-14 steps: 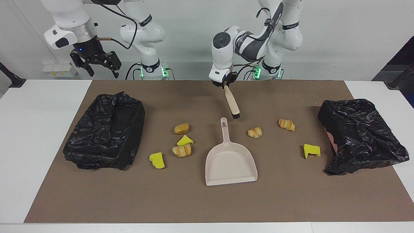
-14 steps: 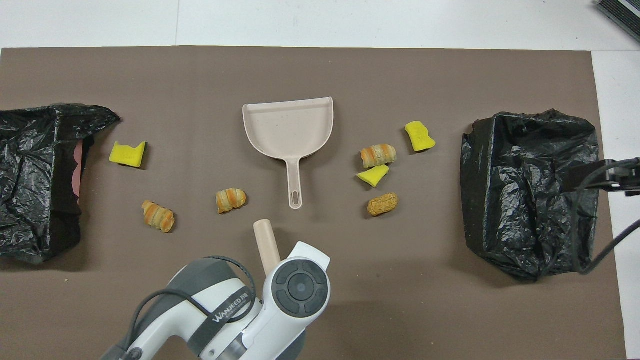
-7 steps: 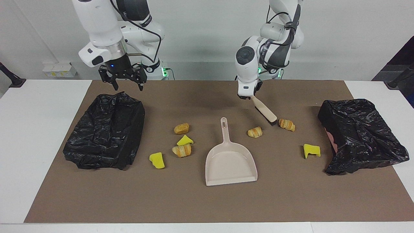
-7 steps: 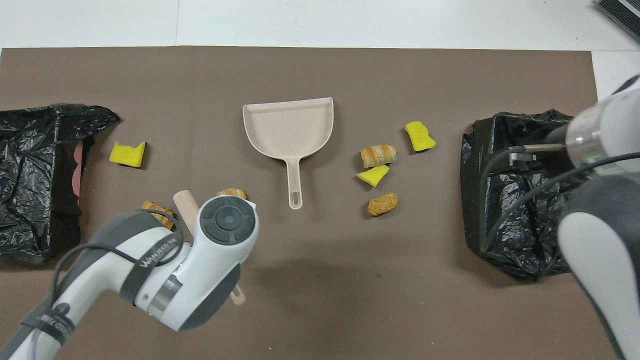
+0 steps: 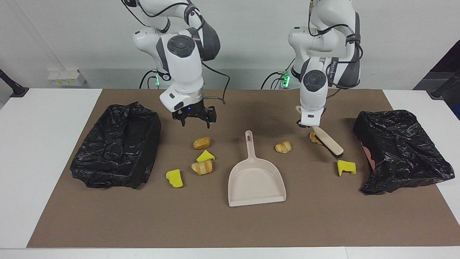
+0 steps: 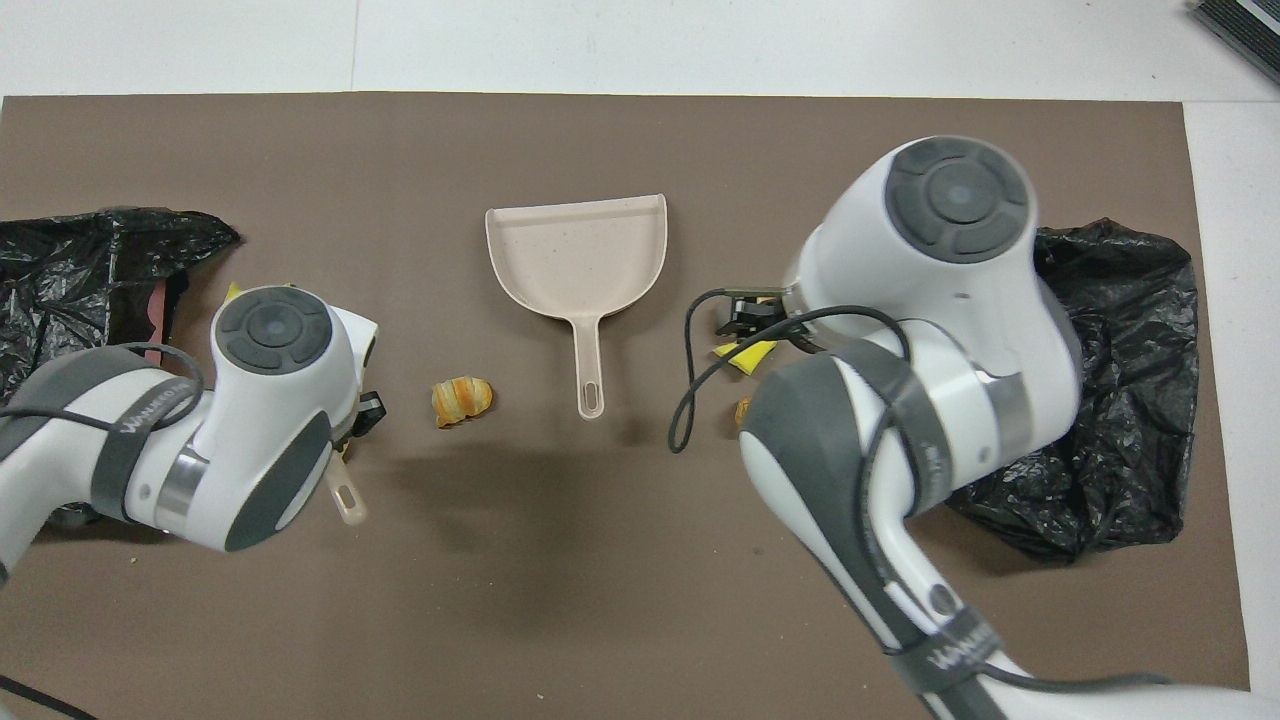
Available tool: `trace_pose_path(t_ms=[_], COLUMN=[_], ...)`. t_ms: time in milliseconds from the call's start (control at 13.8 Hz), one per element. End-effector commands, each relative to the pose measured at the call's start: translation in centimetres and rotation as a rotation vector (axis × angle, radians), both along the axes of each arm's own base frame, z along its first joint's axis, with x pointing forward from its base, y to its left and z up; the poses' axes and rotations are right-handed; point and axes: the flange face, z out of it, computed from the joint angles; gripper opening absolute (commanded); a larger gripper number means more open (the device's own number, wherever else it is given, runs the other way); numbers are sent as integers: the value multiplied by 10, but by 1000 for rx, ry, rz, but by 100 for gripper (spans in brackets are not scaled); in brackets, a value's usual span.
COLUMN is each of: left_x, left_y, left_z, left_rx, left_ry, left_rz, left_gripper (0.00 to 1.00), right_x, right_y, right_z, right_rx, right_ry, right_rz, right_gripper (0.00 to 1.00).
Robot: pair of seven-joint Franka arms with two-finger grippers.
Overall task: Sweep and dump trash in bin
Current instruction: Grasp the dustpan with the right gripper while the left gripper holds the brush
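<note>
Left gripper (image 5: 309, 124), clamped on a beige bristled hand brush (image 5: 329, 141), poised beside a yellow sponge chunk (image 5: 346, 167); next, sweeping toward the beige plastic dustpan (image 5: 256, 180). Right gripper (image 5: 194, 116) hangs open, empty.

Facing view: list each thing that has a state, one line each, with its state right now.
Left gripper: shut on the brush.
Brush: held slanted, bristle end down by a yellow sponge piece.
Right gripper: fingers open, holding nothing, over the brown bread roll.
Dustpan: flat on the mat, empty, untouched.
Two bins lined with black bags: open.
Trash pieces: all on the mat.
</note>
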Motion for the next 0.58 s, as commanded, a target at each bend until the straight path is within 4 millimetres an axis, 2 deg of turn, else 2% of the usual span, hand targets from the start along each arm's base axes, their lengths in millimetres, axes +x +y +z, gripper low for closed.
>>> trace_pose_path(t_ms=[0,217,362,507], left_x=[25,44,55,57], left_y=[45,98,127,147], left_z=[0,-4,-6,-6], left_rx=[4,-41,-62,-85], left_ry=[-27,-56,-76,-39], left_rz=[-76,-159,-231,-368], left_gripper=[0,0,0,0], right_x=[3,-2,7,8], right_y=[56,124,153,165], right_z=[-36,-78,-96,-101], right_rx=[32,57,71,97], right_ry=[-7,-44,-56,-90], right_rz=[-22,-81,-62,-33], right_gripper=[100,100,100,100])
